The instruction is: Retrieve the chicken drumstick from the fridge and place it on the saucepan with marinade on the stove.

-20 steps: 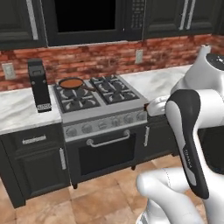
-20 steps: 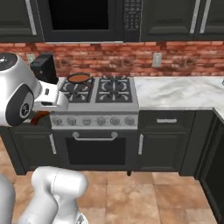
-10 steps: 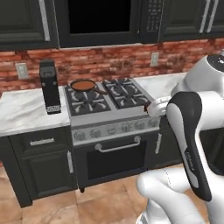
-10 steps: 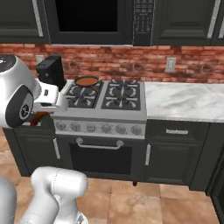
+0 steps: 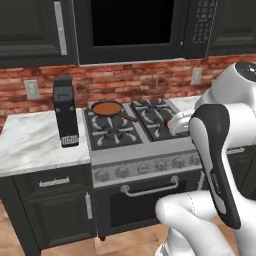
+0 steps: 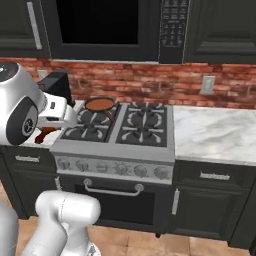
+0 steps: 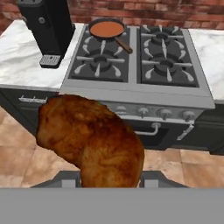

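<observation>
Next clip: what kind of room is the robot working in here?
A rendered home kitchen, by the look of it: a steel gas stove with black grates, dark cabinets over a red brick backsplash, and white marble counters.

We find no text, label, brand, number or sign that can be read. The microwave keypad [image 6: 173,22] shows rows of small marks, too blurred for us to make out. The stove [image 5: 138,150] knobs carry no markings we can tell, and the dark appliance [image 7: 47,27] on the surface has a pale patterned patch at its foot that we cannot read as lettering
</observation>
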